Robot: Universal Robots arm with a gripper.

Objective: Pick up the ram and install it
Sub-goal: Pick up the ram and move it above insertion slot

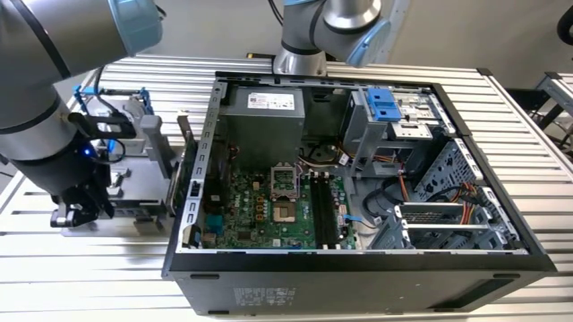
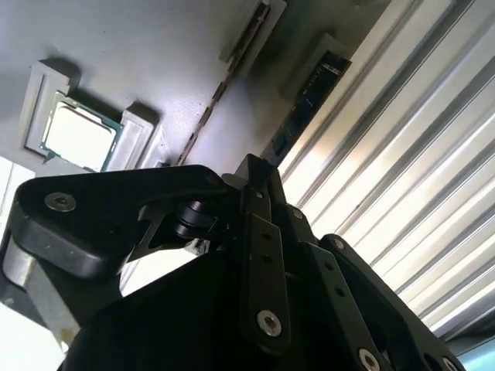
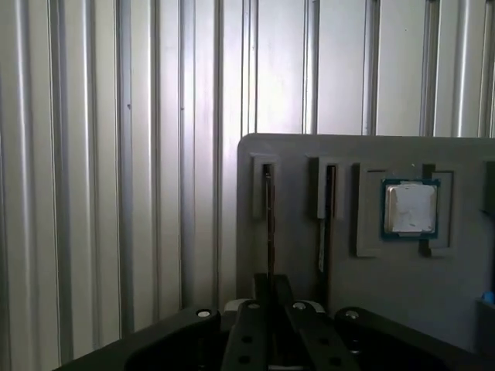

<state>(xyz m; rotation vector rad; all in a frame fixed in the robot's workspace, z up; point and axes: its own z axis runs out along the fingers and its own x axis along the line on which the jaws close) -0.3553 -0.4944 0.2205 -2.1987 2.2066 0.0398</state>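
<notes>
In both wrist views, two thin boards stand on edge in slots of a grey holder tray (image 3: 294,154). The dark bluish one with pale marks is the ram (image 3: 328,207) (image 2: 308,97). The other thin board (image 3: 268,216) (image 2: 207,112) is in the neighbouring slot. My gripper (image 3: 271,280) (image 2: 254,166) is at the near end of these slots, roughly in line with the thin board. Its fingers are closed on the end of the ram. In the exterior view the gripper (image 1: 72,216) hangs low at the holder's left side, away from the open computer case (image 1: 358,265). The case's black memory slots (image 1: 327,213) lie on the green motherboard.
A small square silver chip (image 3: 410,209) (image 2: 77,137) rests in a recess of the holder. Ribbed metal tabletop (image 3: 116,154) surrounds the tray. In the case, a power supply (image 1: 264,121), cables and drive cages (image 1: 447,201) crowd the exterior view's right. A second arm's base (image 1: 300,60) stands behind the case.
</notes>
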